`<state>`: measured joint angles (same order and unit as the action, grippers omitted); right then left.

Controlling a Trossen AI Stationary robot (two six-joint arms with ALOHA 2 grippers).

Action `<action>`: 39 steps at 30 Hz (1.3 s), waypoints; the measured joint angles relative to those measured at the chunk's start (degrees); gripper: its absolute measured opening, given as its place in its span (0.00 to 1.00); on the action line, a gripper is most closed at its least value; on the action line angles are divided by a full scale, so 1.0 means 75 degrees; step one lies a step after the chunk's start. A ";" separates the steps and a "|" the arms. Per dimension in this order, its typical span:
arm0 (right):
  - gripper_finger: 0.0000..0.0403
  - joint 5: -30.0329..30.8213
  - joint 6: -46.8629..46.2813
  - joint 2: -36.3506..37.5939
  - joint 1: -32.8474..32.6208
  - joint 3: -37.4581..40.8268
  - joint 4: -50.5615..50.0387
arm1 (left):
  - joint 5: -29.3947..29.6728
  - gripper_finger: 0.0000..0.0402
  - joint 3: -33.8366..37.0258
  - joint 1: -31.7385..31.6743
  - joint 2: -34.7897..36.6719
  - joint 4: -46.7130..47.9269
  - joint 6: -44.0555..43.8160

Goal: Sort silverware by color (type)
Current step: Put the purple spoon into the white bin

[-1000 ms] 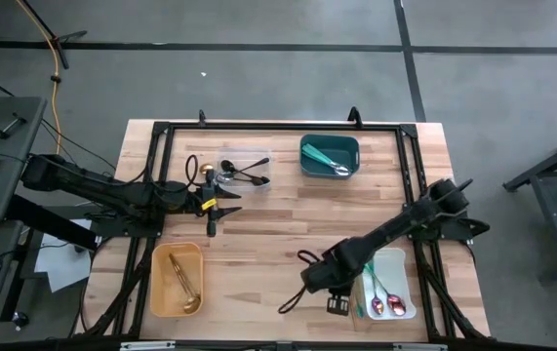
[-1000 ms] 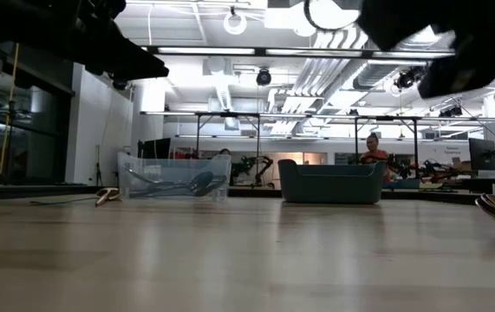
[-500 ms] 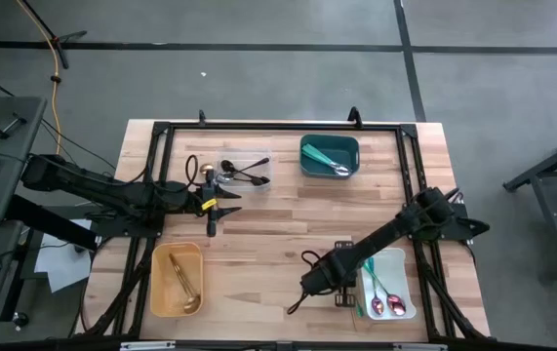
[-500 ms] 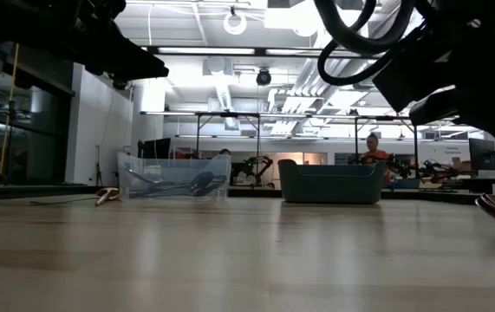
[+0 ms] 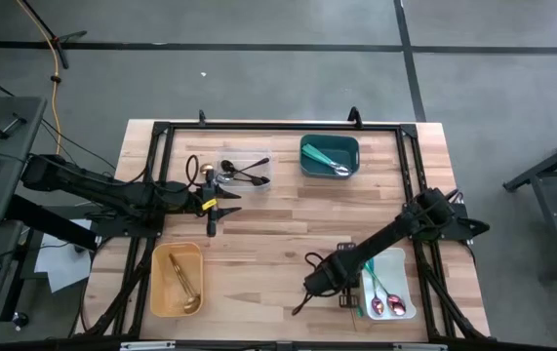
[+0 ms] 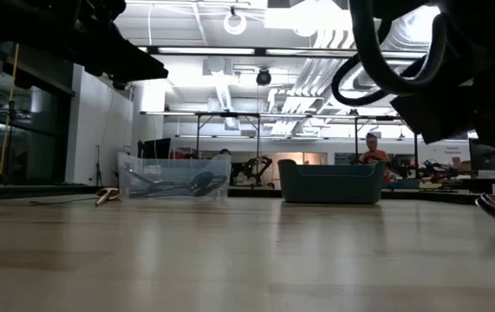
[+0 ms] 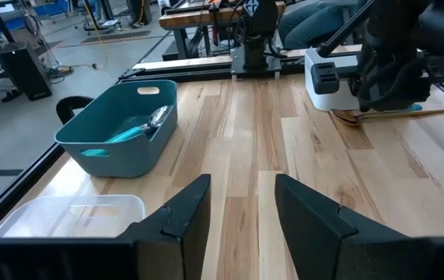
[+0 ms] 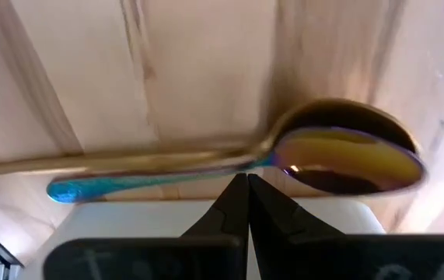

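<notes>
An iridescent pink-purple spoon [image 8: 338, 159] with a blue handle tip lies on the table by my right gripper [image 5: 317, 292], which is shut on nothing near the table's near edge, just left of the white tray [image 5: 402, 261]. In the high view the spoon's handle [image 5: 300, 305] sticks out toward the near side, slightly right. My left gripper [image 7: 241, 225] is open and holds nothing; it waits beside the clear container [image 5: 249, 159] of black utensils. Gold utensils lie in the orange bin [image 5: 161, 292], teal-handled ones in the teal bin [image 5: 330, 144], and pink-purple spoons in the white tray. My right gripper's two shut fingers [image 8: 237, 204] are empty, their tips beside the spoon's neck [image 8: 246, 165], where the handle joins the bowl. The fingers come from above, pointing down. The spoon lies level on the wood.
The four containers sit near the table's corners: clear [image 7: 66, 214] and teal [image 7: 120, 132] at the far side, orange and white at the near side. Bare wood [image 5: 278, 224] lies between them. A black frame [image 5: 278, 127] runs around the tabletop. A person shows far off in the room [image 6: 372, 149].
My right gripper, shut on nothing, has moved down toward the table and a little toward the far side, and its arm has swung with it. The spoon has stayed where it was.
</notes>
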<state>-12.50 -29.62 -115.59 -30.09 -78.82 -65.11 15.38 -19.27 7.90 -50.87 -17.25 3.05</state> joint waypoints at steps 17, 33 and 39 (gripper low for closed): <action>0.00 0.0040 0.0012 0.0047 0.0029 0.0272 0.1027 | 0.0000 0.34 0.0000 0.0003 -0.0001 -0.0004 -0.0003; 0.00 0.1173 0.0831 0.0032 0.0756 0.0258 0.2691 | 0.0000 0.34 0.0000 0.0002 -0.0001 -0.0005 -0.0006; 0.00 0.1693 0.1342 -0.0011 0.1082 0.0270 0.3373 | 0.0000 0.34 0.0000 0.0000 -0.0003 -0.0003 -0.0006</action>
<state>0.20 -19.56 -115.67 -21.98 -76.79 -39.81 15.38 -19.27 7.90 -50.89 -17.27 3.01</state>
